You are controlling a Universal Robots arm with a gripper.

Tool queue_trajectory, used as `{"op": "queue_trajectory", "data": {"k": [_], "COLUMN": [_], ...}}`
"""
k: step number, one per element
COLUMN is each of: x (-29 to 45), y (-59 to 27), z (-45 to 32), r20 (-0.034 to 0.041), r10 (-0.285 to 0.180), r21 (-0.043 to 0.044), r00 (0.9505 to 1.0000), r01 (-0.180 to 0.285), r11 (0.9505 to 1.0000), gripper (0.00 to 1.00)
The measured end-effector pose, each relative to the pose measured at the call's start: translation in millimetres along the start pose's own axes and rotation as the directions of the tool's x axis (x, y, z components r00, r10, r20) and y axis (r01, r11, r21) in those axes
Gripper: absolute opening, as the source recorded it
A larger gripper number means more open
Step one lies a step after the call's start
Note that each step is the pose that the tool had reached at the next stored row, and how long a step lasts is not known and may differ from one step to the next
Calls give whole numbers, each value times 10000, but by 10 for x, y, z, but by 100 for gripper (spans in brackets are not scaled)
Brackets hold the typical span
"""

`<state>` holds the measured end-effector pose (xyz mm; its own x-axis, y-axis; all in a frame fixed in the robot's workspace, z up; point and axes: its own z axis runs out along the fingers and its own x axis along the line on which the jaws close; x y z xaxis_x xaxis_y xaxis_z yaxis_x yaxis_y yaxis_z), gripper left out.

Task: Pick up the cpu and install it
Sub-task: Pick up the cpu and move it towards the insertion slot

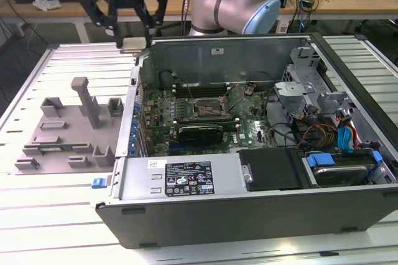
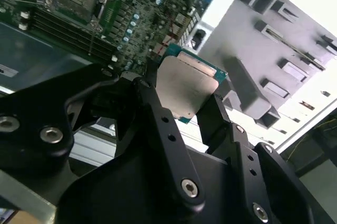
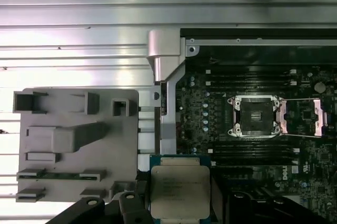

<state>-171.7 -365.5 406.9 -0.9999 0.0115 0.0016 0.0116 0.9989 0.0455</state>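
Observation:
My gripper [image 1: 133,44] hangs in the air above the far corner of the open computer case at the exterior view's left, shut on the cpu [image 1: 134,45]. In both wrist views the cpu [image 2: 185,88] [image 3: 179,190] is a flat square chip with a silvery top plate and a green rim, clamped between two black fingers [image 2: 158,113]. The open motherboard socket [image 3: 254,115] [image 1: 208,107] lies inside the case, apart from the chip, with its metal load plate swung aside.
The open case [image 1: 186,181] holds the green motherboard [image 1: 186,100], a long black expansion card [image 1: 199,133], cables and drive bays. A grey parts fixture [image 1: 68,128] [image 3: 73,140] with raised posts sits on the slatted table beside the case. The case wall [image 3: 166,61] lies below the gripper.

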Motion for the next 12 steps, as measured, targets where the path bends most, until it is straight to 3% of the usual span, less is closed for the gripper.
{"op": "queue_trajectory", "data": {"k": [7, 12], "x": [-326, -602], "y": [4, 7], "z": [0, -1], "r20": [1, 0], "r10": [0, 1], "r21": [0, 0], "r00": [10000, 10000], "r01": [0, -1], "r11": [10000, 10000], "gripper": [55, 55]}}
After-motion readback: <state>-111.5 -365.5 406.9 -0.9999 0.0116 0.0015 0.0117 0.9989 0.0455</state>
